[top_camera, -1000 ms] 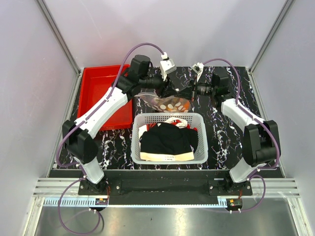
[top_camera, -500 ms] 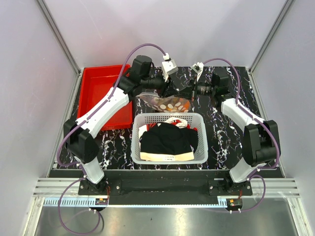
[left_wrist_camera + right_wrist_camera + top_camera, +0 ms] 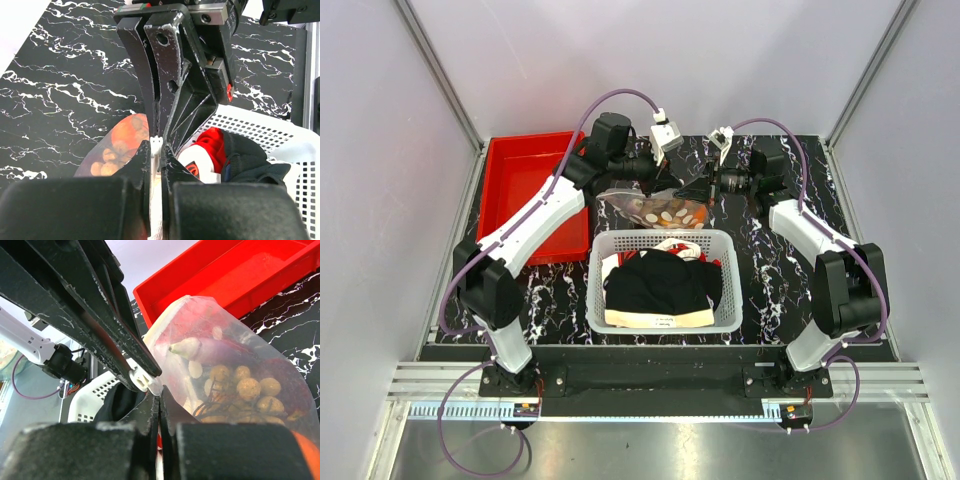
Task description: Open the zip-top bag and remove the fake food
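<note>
Top external: black marbled worktop, pale walls close in. The zip-top bag of fake food sits behind the basket, beside the red bin. Left hand and right hand both pinch its mouth.

Overhead looks down; wrist views share bag.

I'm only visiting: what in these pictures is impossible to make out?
- Whether the bag is zipped or open: top view, the left gripper and right gripper cover its mouth.
- Most of the bag: left wrist view, that gripper's own fingers block it.
- The bottom of the basket: top view, black clothes cover it.
- The toy food pieces: top view, too small to tell apart.
</note>
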{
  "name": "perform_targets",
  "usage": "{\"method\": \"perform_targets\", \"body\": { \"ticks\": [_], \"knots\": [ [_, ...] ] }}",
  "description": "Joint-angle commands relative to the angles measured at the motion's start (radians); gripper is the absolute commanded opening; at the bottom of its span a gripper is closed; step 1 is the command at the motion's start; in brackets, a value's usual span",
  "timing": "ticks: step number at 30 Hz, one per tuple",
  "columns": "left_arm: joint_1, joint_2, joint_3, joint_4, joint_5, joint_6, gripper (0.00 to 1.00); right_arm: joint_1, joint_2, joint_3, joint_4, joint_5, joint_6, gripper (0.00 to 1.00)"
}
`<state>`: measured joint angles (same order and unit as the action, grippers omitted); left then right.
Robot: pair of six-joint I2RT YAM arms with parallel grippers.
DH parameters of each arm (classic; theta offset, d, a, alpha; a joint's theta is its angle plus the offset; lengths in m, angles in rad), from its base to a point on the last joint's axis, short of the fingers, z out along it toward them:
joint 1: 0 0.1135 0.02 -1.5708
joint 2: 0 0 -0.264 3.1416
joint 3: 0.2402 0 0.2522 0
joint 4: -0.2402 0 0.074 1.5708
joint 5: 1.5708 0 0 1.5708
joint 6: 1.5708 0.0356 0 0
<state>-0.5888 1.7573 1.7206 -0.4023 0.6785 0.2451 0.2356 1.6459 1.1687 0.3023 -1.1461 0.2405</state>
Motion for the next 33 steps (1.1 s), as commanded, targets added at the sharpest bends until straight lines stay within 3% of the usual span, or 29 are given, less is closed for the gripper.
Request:
{"method": "perform_targets", "body": {
  "ticks": [1, 3, 6, 8, 9, 12, 25, 33],
  "knots": [
    [0.001, 0.005, 0.05, 0.03, -0.007, 0.02, 0.0, 0.007, -0.014, 0.051, 0.008, -0.009, -0.033, 0.11],
    [0.001, 0.005, 0.051, 0.028, 0.0, 0.019, 0.0, 0.021, -0.015, 0.068, -0.055, 0.014, -0.07, 0.25],
    [0.001, 0.008, 0.053, 0.02, 0.007, 0.019, 0.0, 0.027, -0.012, 0.078, -0.078, 0.028, -0.095, 0.27],
    [0.001, 0.01, 0.053, 0.019, 0.006, 0.019, 0.0, 0.03, -0.011, 0.086, -0.078, 0.036, -0.095, 0.12],
    [0.001, 0.01, 0.051, 0.017, 0.003, 0.019, 0.0, 0.03, -0.009, 0.091, -0.078, 0.031, -0.093, 0.0],
    [0.009, 0.01, 0.05, 0.014, -0.023, 0.008, 0.0, 0.028, -0.012, 0.085, -0.066, 0.046, -0.087, 0.0],
    [0.069, -0.005, -0.05, 0.026, -0.065, -0.001, 0.0, 0.011, -0.063, -0.027, 0.286, 0.171, 0.117, 0.0],
    [0.155, -0.056, -0.144, 0.054, -0.077, -0.026, 0.0, -0.042, -0.058, -0.046, 0.319, 0.168, 0.14, 0.0]
  ]
}}
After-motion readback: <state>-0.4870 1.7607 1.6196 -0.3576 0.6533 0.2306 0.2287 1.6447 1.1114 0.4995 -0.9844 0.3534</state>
